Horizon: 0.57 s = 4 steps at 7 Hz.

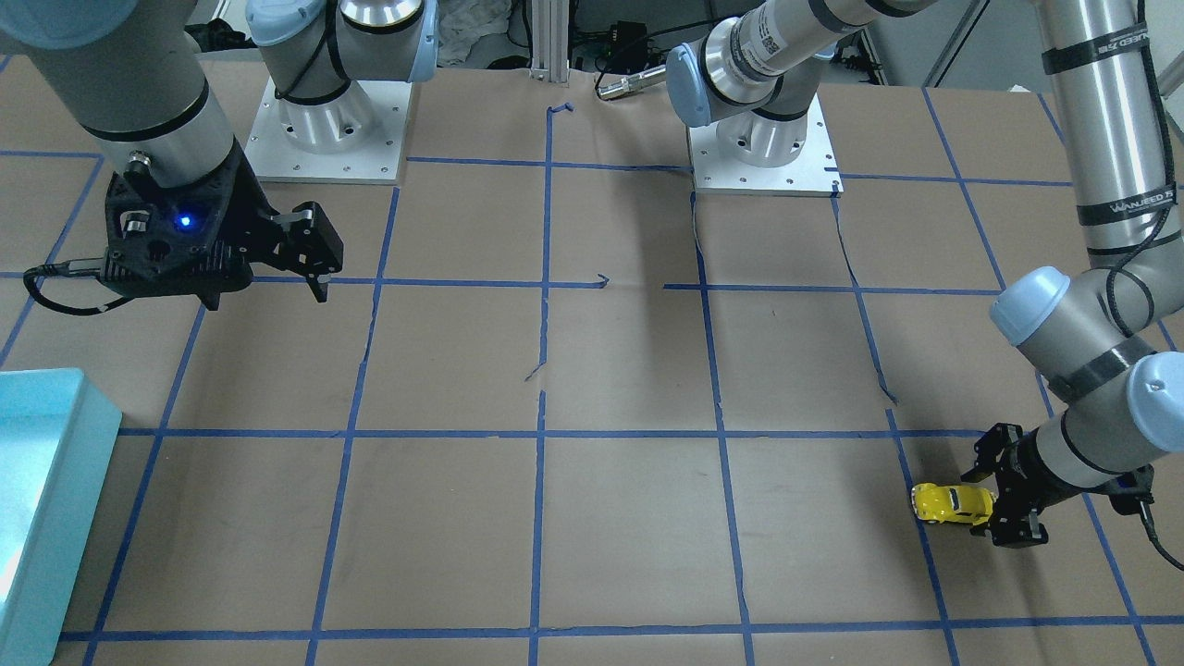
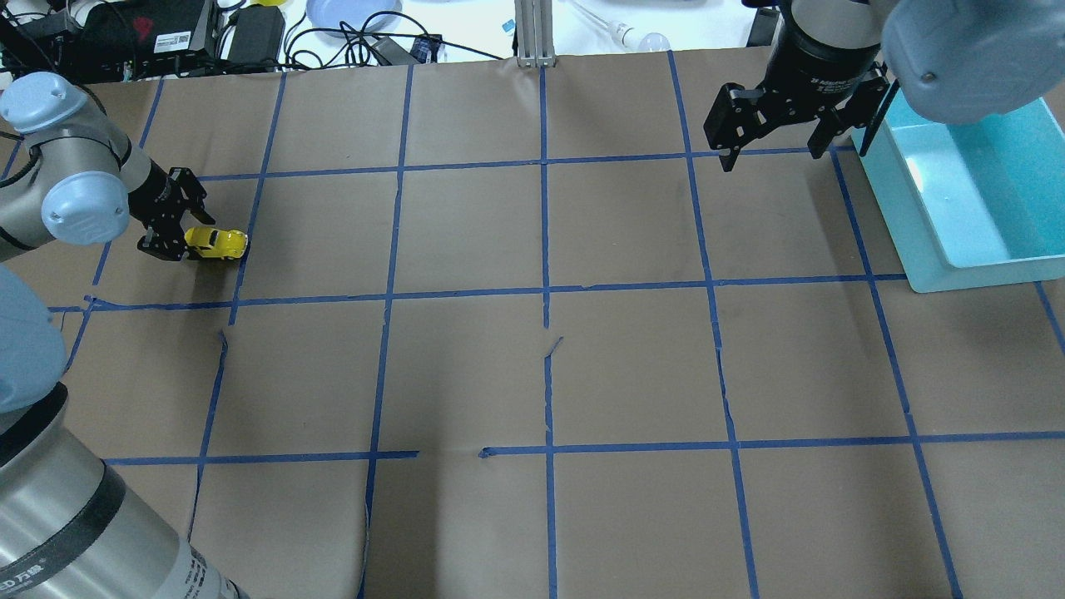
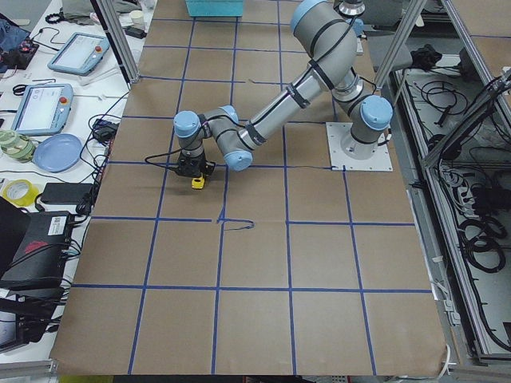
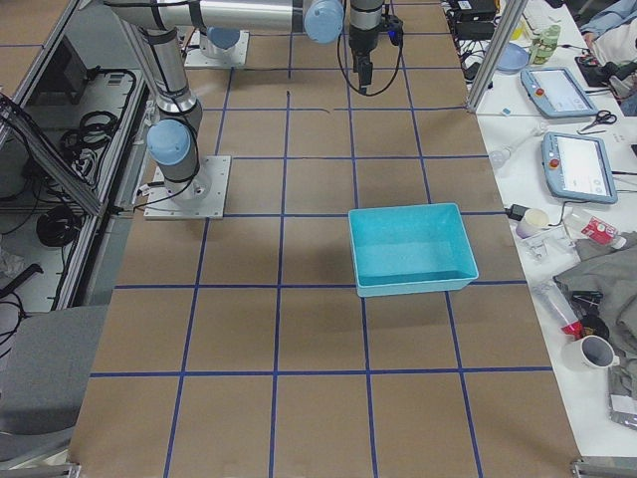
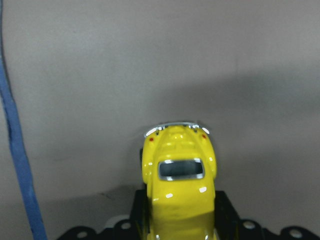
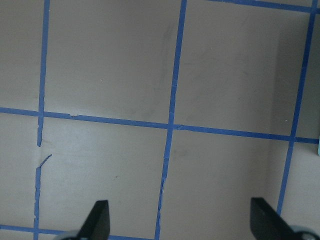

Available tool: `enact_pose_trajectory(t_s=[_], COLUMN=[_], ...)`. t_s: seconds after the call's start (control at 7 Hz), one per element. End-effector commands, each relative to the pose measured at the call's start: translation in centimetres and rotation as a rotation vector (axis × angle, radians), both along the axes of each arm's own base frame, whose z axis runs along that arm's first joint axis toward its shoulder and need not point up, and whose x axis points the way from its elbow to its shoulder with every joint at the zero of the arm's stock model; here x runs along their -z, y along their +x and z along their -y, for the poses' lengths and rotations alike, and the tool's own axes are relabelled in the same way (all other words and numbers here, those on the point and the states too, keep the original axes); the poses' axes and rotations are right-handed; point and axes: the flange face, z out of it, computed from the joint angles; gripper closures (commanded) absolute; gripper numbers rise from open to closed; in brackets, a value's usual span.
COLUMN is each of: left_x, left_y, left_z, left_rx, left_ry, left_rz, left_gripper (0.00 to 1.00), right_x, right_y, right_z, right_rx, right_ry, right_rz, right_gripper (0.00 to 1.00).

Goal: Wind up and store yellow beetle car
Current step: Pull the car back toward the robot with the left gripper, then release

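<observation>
The yellow beetle car [image 1: 951, 502] sits on the brown paper table at the robot's far left, also in the overhead view [image 2: 218, 242] and the exterior left view [image 3: 196, 183]. My left gripper [image 1: 994, 507] is low at the table and opening around one end of the car. The left wrist view shows the car [image 5: 179, 170] sticking out forward between the black fingers [image 5: 224, 207]. My right gripper [image 2: 772, 154] is open and empty, hovering above the table beside the teal bin [image 2: 923, 249]. Its fingertips [image 6: 97, 220] stand wide apart.
The teal bin [image 1: 37, 499] stands at the table's right side, open and empty inside [image 4: 413, 284]. Blue tape lines grid the paper. The two arm bases [image 1: 328, 139] are bolted at the robot's edge. Cables and gear lie beyond the far edge [image 2: 250, 33].
</observation>
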Motion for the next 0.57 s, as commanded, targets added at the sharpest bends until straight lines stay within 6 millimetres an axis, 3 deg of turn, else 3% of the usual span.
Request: enact_pose_trajectory(t_s=[0.0,0.43], left_x=[-1.1,-4.0], left_y=[0.0,-2.0], left_z=[0.1,0.1], left_rx=[0.005,0.044], left_ry=[-0.02,-0.045], left_rz=[0.006,0.021], left_gripper=[0.0,0.0], right_x=[0.1,0.3], right_y=[0.0,-0.1], right_z=[0.0,0.1], right_rx=[-0.002,-0.004], right_ry=[0.002,0.006], right_rz=[0.0,0.0], right_gripper=[0.0,0.0])
